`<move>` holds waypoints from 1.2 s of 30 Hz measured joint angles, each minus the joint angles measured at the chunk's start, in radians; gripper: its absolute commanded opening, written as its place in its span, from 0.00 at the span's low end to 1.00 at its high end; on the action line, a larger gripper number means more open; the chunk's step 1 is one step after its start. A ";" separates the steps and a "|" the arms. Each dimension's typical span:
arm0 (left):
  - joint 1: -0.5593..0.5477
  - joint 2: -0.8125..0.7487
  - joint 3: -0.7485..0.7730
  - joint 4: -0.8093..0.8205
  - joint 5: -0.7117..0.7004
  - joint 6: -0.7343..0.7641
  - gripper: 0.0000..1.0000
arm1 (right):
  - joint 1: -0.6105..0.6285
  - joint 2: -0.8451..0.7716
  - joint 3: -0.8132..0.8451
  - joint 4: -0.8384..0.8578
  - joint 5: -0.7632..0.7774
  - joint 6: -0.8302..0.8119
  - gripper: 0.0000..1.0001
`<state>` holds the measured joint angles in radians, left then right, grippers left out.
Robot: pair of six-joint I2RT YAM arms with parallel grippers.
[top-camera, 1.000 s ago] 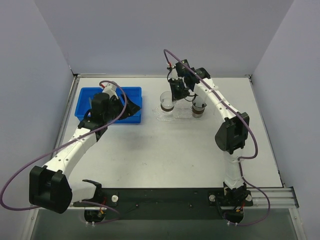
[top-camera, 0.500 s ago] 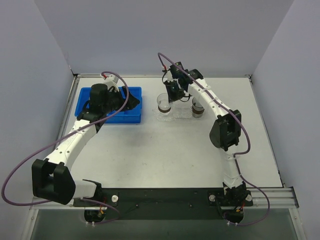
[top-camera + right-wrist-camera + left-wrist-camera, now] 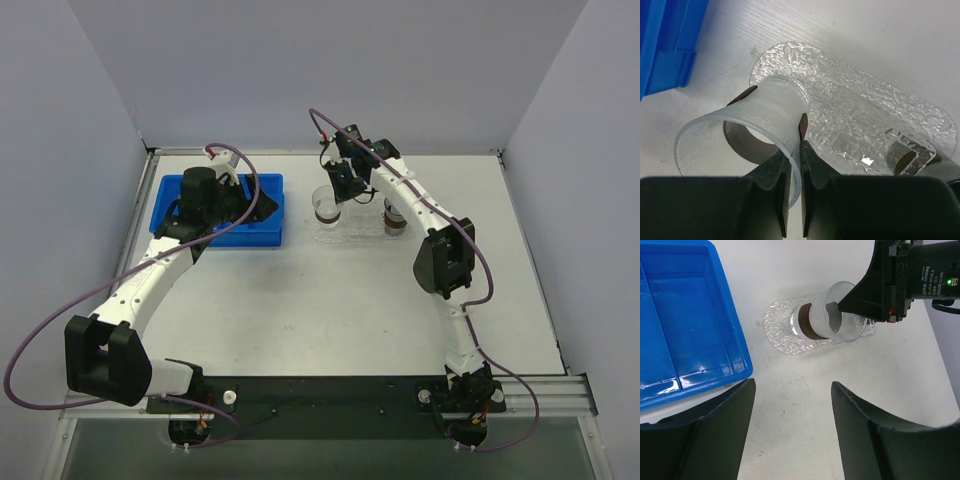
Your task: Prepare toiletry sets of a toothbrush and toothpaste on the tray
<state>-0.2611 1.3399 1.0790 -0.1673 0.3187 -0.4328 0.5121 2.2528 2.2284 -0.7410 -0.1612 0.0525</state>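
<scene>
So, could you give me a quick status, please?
Left gripper open, empty, near blue bin. Right gripper shut on clear cup wall, at tray. No toothbrush or toothpaste in view.

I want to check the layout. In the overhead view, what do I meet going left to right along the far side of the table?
blue bin → clear cup, pinched at its rim by the right claw → second cup with a brown band

We see the tray (image 3: 865, 115), a clear, bumpy oblong with rounded ends, lying flat far across the table (image 3: 300, 300), just right of the blue bin (image 3: 685, 320), a tilted clear cup (image 3: 755, 115) at its left end, another cup (image 3: 906, 154) at its right.
</scene>
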 measured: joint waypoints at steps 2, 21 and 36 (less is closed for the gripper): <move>0.003 0.001 0.001 -0.002 0.000 0.000 0.72 | 0.000 0.009 0.001 0.005 0.001 -0.002 0.00; 0.014 0.001 0.001 -0.009 0.000 0.001 0.72 | 0.006 0.064 0.002 0.020 0.009 -0.002 0.00; 0.016 0.001 0.001 -0.009 0.000 0.001 0.72 | 0.006 0.085 0.002 0.027 0.016 -0.001 0.00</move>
<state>-0.2451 1.3411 1.0798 -0.1764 0.3187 -0.4320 0.5186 2.3375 2.2303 -0.7136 -0.1452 0.0513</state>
